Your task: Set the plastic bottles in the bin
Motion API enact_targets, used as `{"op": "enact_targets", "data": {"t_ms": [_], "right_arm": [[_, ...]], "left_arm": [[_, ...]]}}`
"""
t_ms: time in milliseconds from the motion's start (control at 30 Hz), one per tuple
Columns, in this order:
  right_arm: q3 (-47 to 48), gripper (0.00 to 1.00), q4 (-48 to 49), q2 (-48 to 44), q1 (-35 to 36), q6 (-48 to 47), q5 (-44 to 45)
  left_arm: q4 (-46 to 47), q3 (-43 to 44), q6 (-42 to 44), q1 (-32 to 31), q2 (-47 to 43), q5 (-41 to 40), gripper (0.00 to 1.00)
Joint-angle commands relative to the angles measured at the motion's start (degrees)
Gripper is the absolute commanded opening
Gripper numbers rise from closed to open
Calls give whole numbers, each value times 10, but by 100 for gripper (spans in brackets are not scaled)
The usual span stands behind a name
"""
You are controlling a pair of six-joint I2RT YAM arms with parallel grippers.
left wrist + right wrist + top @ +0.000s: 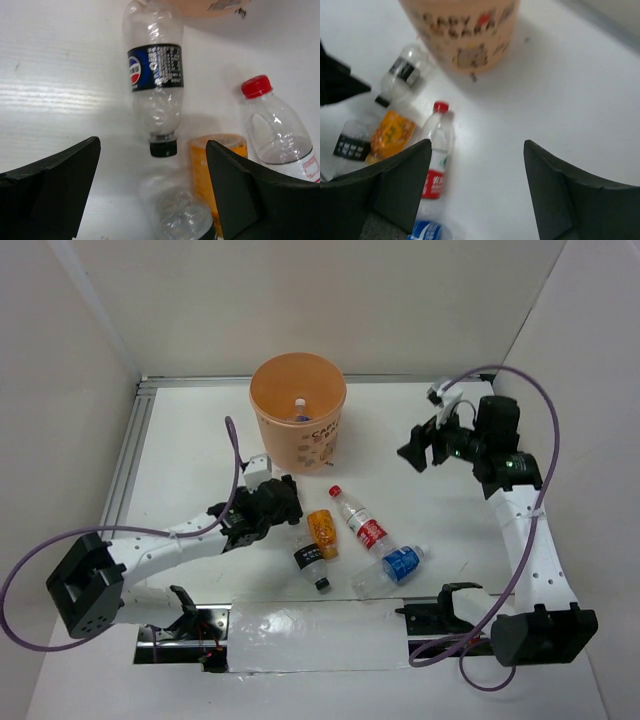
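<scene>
The orange bin (298,412) stands at the back centre, with one bottle (300,406) inside. Lying on the table are an orange bottle (322,533), a black-label bottle (312,565), a red-label bottle (360,521) and a blue-label bottle (398,565). My left gripper (283,505) is open and empty, low over the bottles. In its view (152,145) a black-label Pepsi bottle (155,75) lies ahead, with the orange bottle (210,165) and the red-capped bottle (277,130) to the right. My right gripper (420,450) is open and empty, raised right of the bin (465,30).
White walls enclose the table on three sides. A metal rail (125,455) runs along the left edge. A taped sheet (320,635) lies at the near edge between the arm bases.
</scene>
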Motion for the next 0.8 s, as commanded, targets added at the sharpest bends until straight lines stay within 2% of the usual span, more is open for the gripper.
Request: {"op": "enact_targets", "data": {"t_ms": [0,267,467,600,633,767], "right_arm": [[-68,82,-61,-47,-8,-23,-13],[-127,85,-112,-76,-8,-9,-7],[-140,87,-106,-95,-8,-9,0],[-146,87,-106,-95,-13,-9,0],[-146,87,-106,-95,-13,-9,0],[-165,87,-95,-95,-13,-9,-6]], "left_arm": [[73,40,72,17,42,22,99],[64,118,101,32,176,26,99],[27,136,43,27,234,3,98],[-6,158,31,27,258,-3,92],[-6,164,31,27,265,-3,89],[-6,165,31,17,265,-3,61]]}}
